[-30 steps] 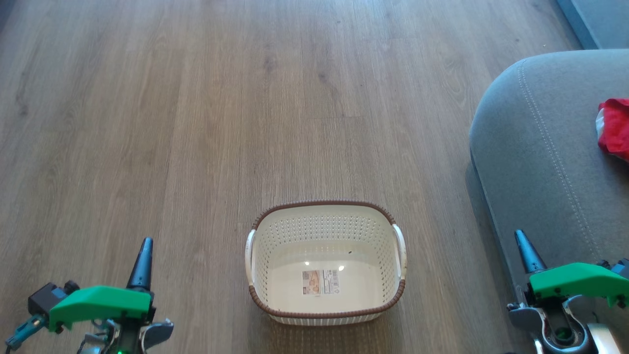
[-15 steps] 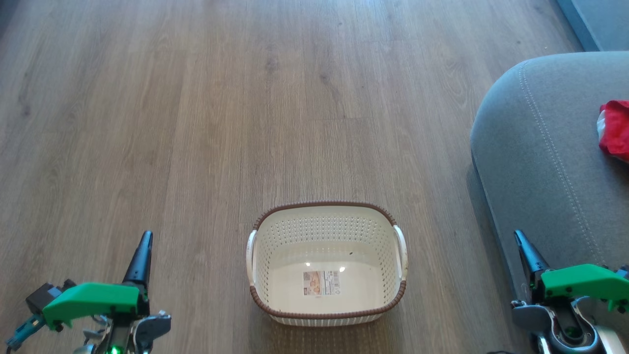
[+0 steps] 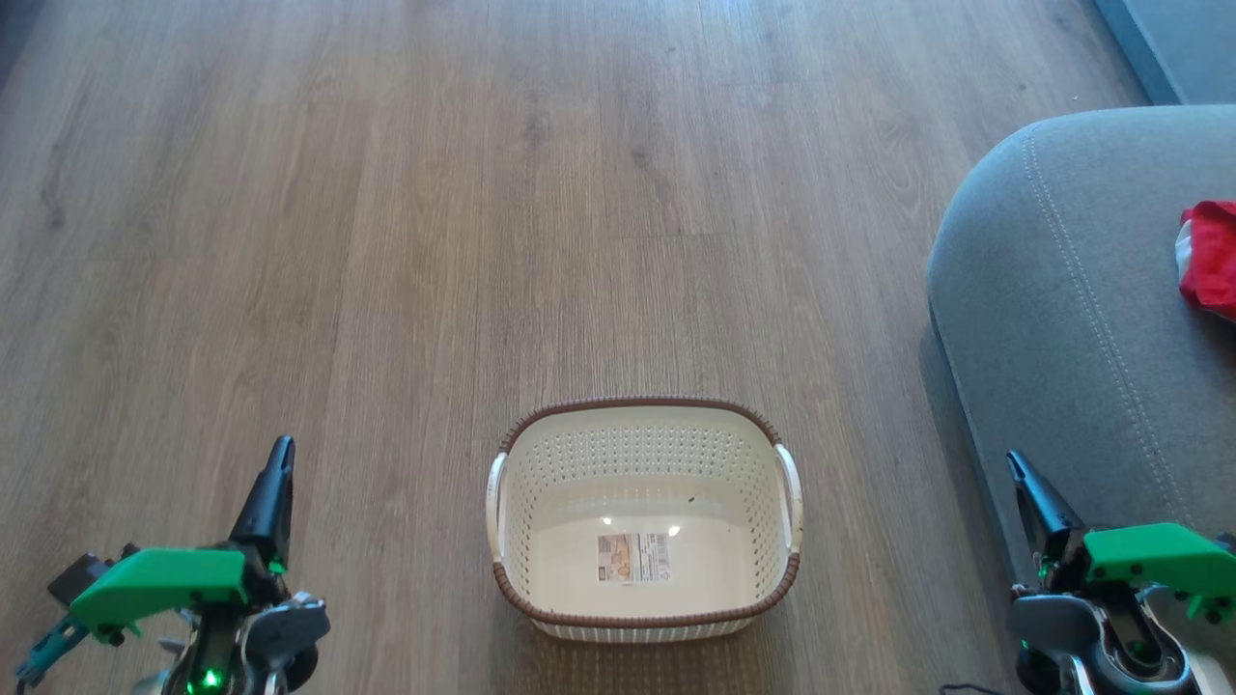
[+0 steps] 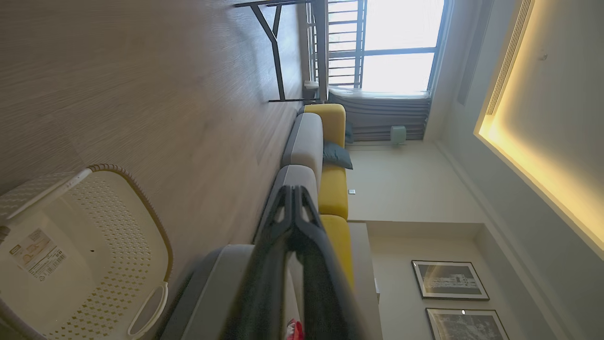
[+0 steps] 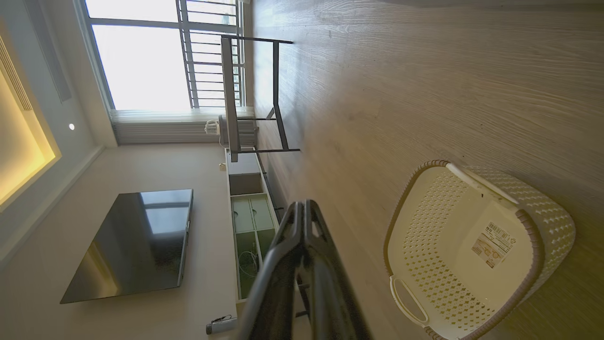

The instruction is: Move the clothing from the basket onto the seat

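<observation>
While both arms hang low at the near corners of the head view, the basket (image 3: 639, 452) stands upright on the wooden floor (image 3: 386, 241) between them, its label (image 3: 632, 557) showing on the bare bottom. Left gripper (image 3: 276, 463): dark fingers pressed together to a single point, holding nothing, well apart from the basket's left handle; the left wrist view confirms the fingertips (image 4: 289, 197) meeting. Right gripper (image 3: 1025, 478): fingers likewise pressed together and holding nothing, seen against the near edge of the seat (image 3: 1062, 290); the right wrist view shows the tips meeting, with the basket off to one side. Clothing (image 3: 1209, 256): a bright red bundle with a white patch, resting on the grey seat at the right edge of the head view, partly cut off by the frame and well apart from the basket. Seat: rounded corner toward the floor, with a line of light double stitching along its top.
</observation>
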Motion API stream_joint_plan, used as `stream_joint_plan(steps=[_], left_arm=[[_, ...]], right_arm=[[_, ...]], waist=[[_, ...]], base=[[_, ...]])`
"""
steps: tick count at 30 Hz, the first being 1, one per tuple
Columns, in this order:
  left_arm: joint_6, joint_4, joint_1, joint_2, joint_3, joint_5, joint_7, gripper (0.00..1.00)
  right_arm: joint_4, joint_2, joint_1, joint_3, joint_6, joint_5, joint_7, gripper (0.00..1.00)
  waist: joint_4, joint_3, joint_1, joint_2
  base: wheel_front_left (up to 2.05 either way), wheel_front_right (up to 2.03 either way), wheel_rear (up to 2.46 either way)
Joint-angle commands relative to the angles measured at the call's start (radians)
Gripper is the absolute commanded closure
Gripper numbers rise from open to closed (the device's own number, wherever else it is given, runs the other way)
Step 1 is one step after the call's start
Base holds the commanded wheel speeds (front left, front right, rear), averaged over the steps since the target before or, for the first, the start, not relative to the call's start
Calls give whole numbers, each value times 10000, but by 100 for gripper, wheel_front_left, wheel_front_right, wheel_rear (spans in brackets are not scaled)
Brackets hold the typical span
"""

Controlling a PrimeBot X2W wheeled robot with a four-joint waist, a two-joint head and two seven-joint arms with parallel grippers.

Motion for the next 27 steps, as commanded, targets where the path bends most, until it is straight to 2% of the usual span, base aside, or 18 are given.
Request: stream_joint_plan(steps=[1, 4, 27], left_arm=[[-134, -350, -584, 46, 363, -294, 99, 100], [-153, -353, -609, 47, 389, -542, 163, 100], [-153, -354, -608, 47, 389, -542, 163, 100]], right_arm=[[-352, -24, -519, 139, 68, 315, 114, 100], [-353, -16, -524, 113, 69, 557, 179, 100], [-353, -15, -525, 111, 69, 556, 181, 100]], waist=[[5, -3, 0, 0], [11, -9, 0, 0], [11, -9, 0, 0]], base=[[0, 0, 0], [0, 0, 0], [0, 0, 0]])
